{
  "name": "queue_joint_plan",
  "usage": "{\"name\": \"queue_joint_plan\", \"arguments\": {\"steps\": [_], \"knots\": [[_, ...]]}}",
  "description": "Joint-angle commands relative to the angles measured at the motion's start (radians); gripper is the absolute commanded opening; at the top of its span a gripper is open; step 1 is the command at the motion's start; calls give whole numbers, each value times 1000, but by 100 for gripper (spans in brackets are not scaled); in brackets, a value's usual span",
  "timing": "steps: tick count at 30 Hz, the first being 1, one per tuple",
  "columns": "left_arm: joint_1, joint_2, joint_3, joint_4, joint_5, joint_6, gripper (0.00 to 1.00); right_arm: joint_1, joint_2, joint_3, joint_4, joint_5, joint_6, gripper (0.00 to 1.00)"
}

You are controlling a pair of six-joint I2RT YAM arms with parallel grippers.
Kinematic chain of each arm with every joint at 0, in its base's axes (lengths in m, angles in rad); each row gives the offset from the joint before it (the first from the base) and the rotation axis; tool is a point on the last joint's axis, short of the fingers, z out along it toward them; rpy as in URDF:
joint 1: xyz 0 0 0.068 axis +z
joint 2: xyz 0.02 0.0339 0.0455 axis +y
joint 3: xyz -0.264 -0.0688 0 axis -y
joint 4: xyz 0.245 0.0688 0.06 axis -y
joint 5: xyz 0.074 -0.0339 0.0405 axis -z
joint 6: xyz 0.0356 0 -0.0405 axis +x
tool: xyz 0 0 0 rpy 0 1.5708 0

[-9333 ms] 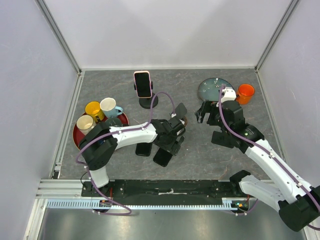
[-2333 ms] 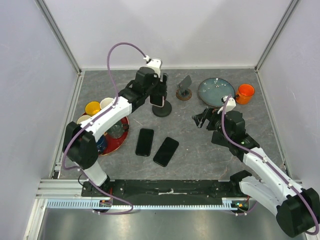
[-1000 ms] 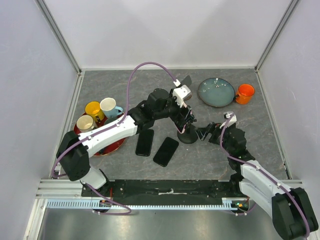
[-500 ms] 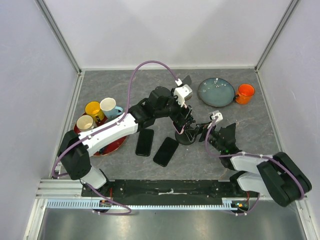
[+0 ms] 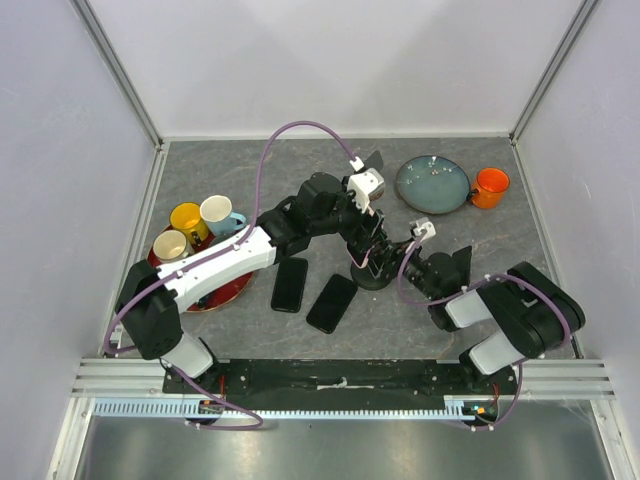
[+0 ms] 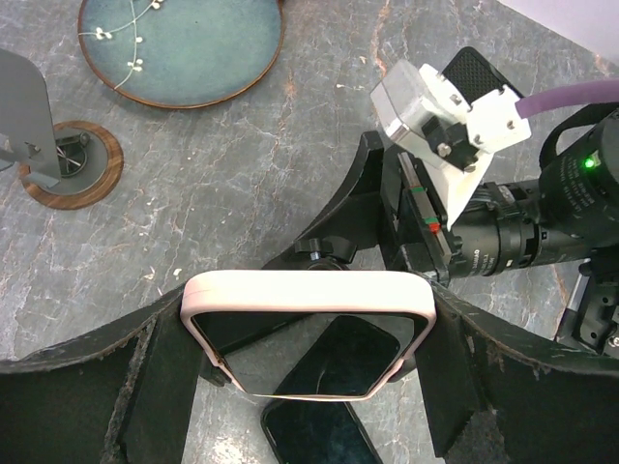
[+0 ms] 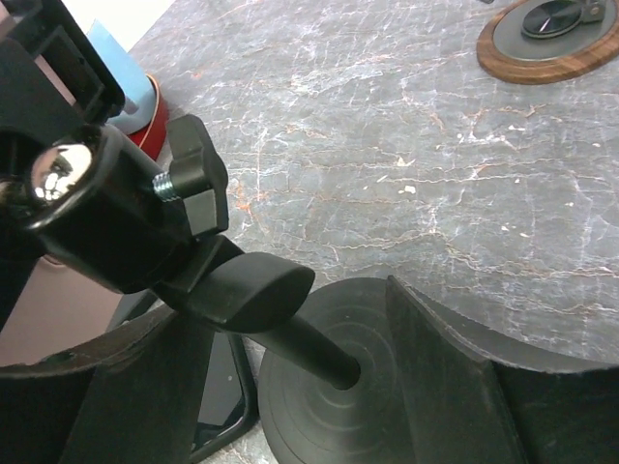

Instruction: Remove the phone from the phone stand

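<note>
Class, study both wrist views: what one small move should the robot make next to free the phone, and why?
Probably close the right gripper on the stand's post. Its fingers sit either side of the post, not yet gripping it, while the left gripper clamps the pink-cased phone; holding the stand down should let the phone lift free.

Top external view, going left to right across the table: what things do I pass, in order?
red tray → black phone → second black phone → black stand base → teal plate → orange mug. The small wooden-based stand at the back is left out, because it sits level with the black one.
</note>
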Motion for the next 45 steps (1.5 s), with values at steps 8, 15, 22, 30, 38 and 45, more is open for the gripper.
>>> {"name": "queue_joint_plan", "arguments": {"steps": [8, 15, 22, 30, 38, 45], "knots": [[-8, -51, 13, 121, 19, -108, 10, 7, 171, -19, 295, 44, 69, 28], [51, -81, -15, 193, 63, -214, 5, 5, 194, -48, 293, 79, 86, 0], [85, -100, -56, 219, 122, -229, 5, 5, 203, -59, 283, 128, 85, 0], [108, -153, -128, 287, 131, -240, 5, 5, 159, -73, 212, 222, 66, 0], [113, -231, -236, 474, 140, -283, 4, 1, 136, -87, 181, 291, 68, 0], [134, -310, -354, 655, 106, -355, 4, -8, 140, -88, 172, 308, 83, 0]]}}
